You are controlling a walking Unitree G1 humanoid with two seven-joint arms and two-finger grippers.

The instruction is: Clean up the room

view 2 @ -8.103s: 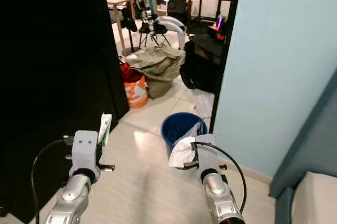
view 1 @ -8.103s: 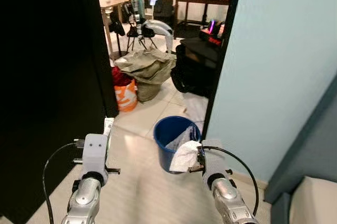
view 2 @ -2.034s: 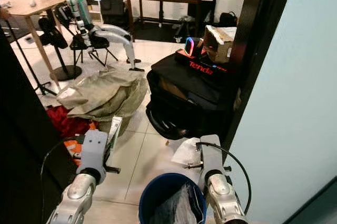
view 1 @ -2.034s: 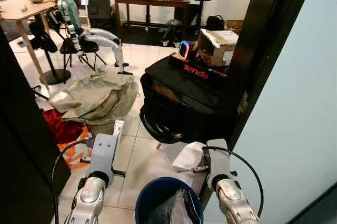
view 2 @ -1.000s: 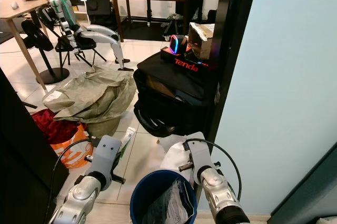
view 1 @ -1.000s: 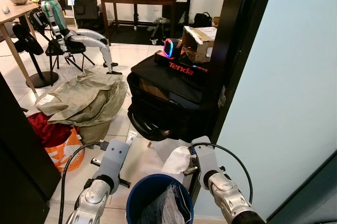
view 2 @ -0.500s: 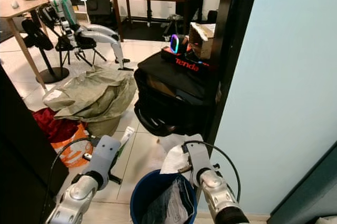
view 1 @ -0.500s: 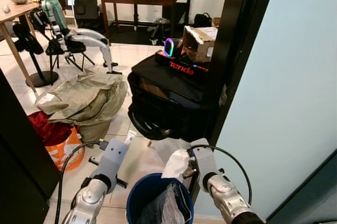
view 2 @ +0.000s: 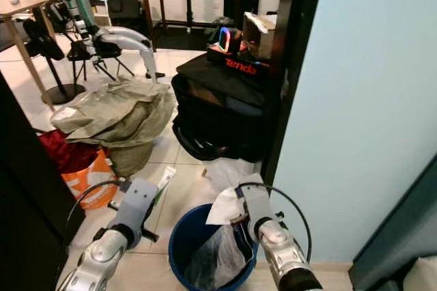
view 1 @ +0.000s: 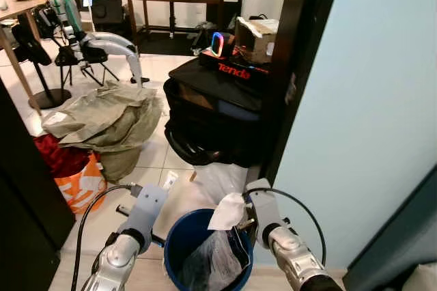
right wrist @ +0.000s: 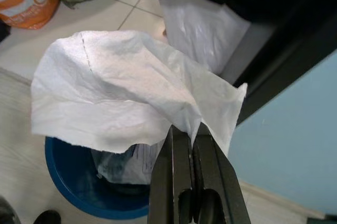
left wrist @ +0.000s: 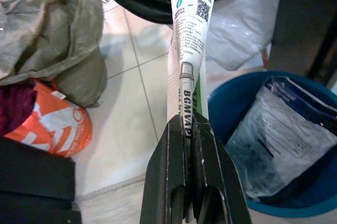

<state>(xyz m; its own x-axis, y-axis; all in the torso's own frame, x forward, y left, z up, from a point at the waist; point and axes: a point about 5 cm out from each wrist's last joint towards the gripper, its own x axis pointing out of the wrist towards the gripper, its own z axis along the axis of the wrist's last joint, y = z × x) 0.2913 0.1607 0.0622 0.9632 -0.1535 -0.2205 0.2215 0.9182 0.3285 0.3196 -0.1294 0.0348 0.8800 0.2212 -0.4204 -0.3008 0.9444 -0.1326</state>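
Tiled floor (view 1: pixel 157 168) lies under us, with one blue bin (view 1: pixel 179 236) nearest. Our right tool (right wrist: pixel 189 129) pinches one white tissue (right wrist: pixel 121 92) above it; our left tool (left wrist: pixel 187 124) clamps one sachet (left wrist: pixel 188 45) beside it. Beyond sits one black bag (view 1: pixel 218 113).

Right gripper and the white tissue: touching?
Touching. The right wrist view shows the right gripper with fingers closed on an edge of the white tissue, held above the blue bin.
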